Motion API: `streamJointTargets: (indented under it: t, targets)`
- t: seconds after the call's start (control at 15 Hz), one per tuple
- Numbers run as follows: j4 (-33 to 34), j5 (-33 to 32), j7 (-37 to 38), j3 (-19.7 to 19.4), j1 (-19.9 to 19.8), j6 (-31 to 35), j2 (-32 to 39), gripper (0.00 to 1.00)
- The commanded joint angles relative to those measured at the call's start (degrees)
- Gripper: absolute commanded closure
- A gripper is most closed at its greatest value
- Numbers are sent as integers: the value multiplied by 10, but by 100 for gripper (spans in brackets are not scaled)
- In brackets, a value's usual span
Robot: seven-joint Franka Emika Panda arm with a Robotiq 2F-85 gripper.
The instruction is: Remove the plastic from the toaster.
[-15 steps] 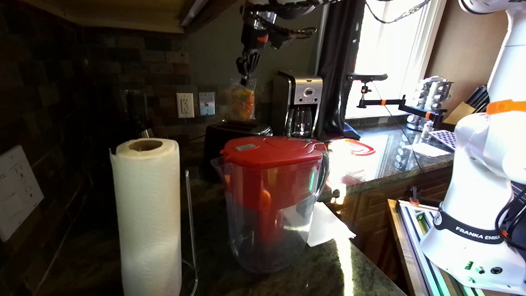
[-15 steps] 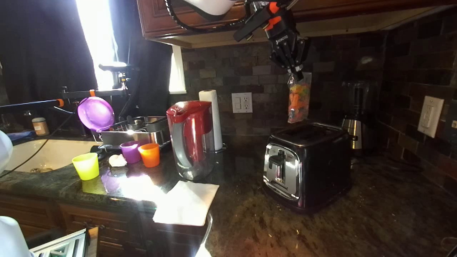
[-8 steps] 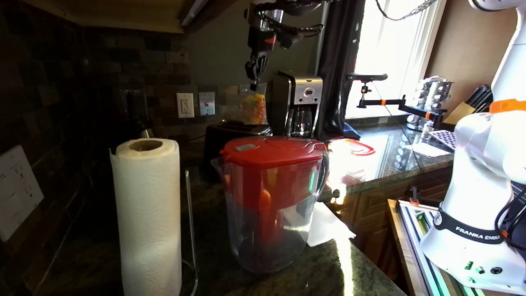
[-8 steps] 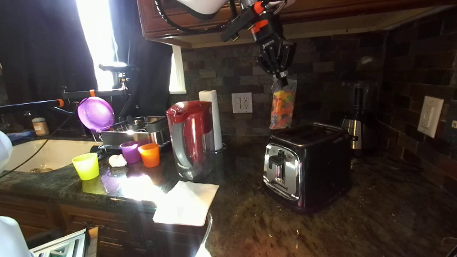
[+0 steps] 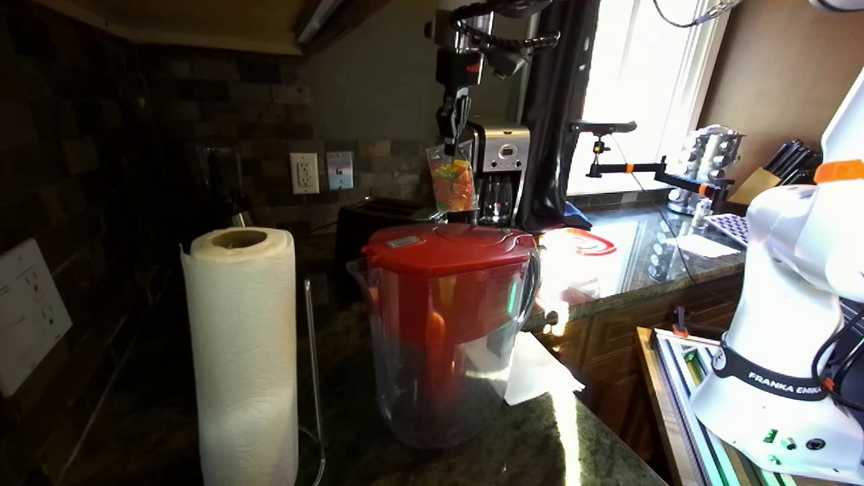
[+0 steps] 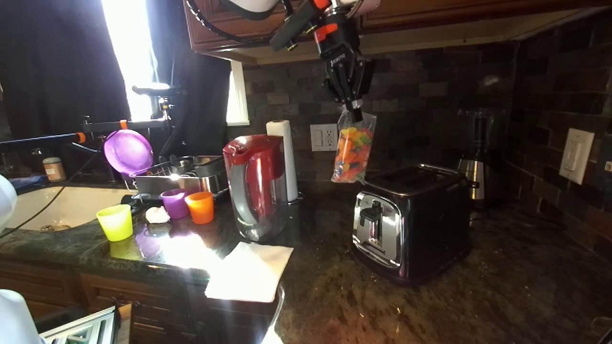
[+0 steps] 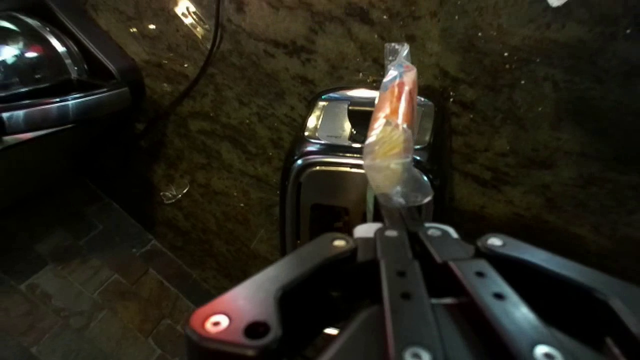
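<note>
Your jaws are clamped on the top edge of a clear plastic bag [image 6: 353,152], mostly orange with touches of yellow and green. The bag hangs below them, its long axis near upright with a slight lean, near the silver-faced end of the black toaster [image 6: 432,234]. Nothing of it sits inside; whether its lower corner brushes the toaster, you cannot tell. Your next move probably carries it sideways past that end, then down to the surface [image 6: 325,267].

Overexposed window [image 5: 641,81], deep shadows, counter [image 6: 186,253] glare
</note>
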Motion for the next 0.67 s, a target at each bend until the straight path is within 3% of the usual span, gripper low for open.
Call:
streamJointTargets:
  t: [0.0, 0.6]
  targets:
    - [-59, -4, -18, -5, -7, -7, -58, 100]
    - [-118, -6, -35, -41, -43, 11, -96, 100]
